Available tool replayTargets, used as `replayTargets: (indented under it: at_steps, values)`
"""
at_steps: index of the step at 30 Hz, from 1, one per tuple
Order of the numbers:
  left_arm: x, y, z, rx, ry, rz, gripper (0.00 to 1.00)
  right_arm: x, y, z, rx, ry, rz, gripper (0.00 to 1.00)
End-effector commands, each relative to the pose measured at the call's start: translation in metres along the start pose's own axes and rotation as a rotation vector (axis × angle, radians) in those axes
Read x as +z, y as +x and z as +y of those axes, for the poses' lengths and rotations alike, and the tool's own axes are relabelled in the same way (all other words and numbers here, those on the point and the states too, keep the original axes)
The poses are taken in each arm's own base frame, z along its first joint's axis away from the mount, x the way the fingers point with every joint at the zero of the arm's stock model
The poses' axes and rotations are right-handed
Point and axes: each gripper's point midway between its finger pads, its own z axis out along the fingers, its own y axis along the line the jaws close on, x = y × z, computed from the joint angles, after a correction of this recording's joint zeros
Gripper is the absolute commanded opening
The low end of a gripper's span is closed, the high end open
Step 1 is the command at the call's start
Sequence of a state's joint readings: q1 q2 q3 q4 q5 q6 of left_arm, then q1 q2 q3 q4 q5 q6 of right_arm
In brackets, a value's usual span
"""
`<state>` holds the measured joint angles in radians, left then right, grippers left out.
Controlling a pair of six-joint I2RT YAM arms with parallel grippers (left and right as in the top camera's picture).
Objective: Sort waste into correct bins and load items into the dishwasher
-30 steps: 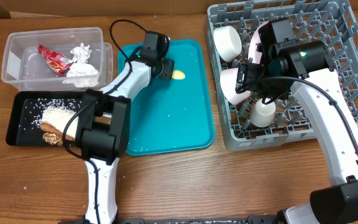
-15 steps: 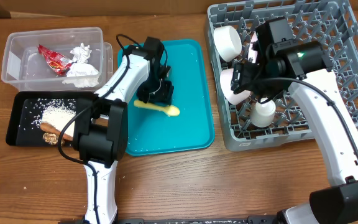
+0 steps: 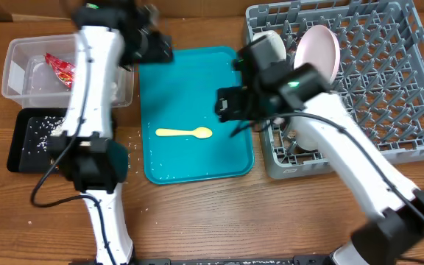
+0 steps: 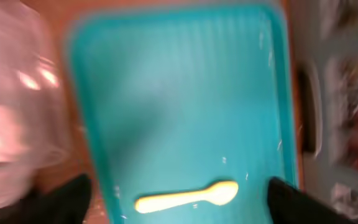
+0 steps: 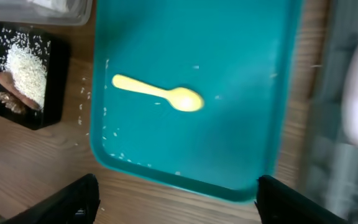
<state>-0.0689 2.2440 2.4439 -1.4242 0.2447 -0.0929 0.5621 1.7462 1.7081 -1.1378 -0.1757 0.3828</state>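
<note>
Left gripper (image 3: pixel 153 46): raised over the far edge of the teal tray (image 3: pixel 190 88), motion-blurred. In the wrist view its fingers (image 4: pixel 55 205) are spread wide with nothing between them.

Right gripper (image 5: pixel 177 183): over the rack-side edge of the tray, likewise spread wide and empty.

Pale yellow spoon (image 3: pixel 184 133): flat on the tray, touched by neither gripper. Its bowl end points toward the right gripper and lies near it, well apart from the left gripper.

Clear tub (image 3: pixel 17 73): just beside the left gripper, red wrapper (image 3: pixel 59 68) inside.

Black tray (image 5: pixel 55 99): beyond the spoon from the right gripper, holding rice (image 5: pixel 25 70) and brown scraps (image 5: pixel 11 93).

Grey dish rack (image 3: pixel 389 73): behind the right gripper. A pale pink plate (image 3: pixel 320 51) stands upright among the pegs, with a white bowl (image 3: pixel 272 46) beside it.
</note>
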Motion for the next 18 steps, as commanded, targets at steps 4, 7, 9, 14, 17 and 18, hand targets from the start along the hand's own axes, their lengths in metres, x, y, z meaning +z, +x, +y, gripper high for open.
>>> replayTargets:
  at_steps: [4,7,9,14,17,18]
  values:
    - [-0.063,-0.032,0.019,-0.047,0.0,-0.181,1.0,0.086,0.017,0.024,0.273,0.035,0.116,0.8]
    - [-0.06,-0.027,0.026,-0.061,-0.01,-0.161,1.0,0.124,0.027,0.027,0.385,0.085,0.139,0.8]
    - [-0.059,-0.026,0.027,-0.059,-0.014,-0.154,1.0,0.142,0.036,0.025,0.425,0.122,0.156,0.8]
    - [-0.059,-0.026,0.027,-0.06,-0.013,-0.153,1.0,0.171,0.049,0.022,0.467,0.157,0.192,0.77]
    - [-0.059,-0.026,0.026,-0.06,-0.013,-0.154,1.0,0.188,0.057,0.02,0.481,0.176,0.21,0.76]
    - [-0.059,-0.026,0.026,-0.059,-0.013,-0.155,1.0,0.195,0.06,0.019,0.487,0.181,0.219,0.75]
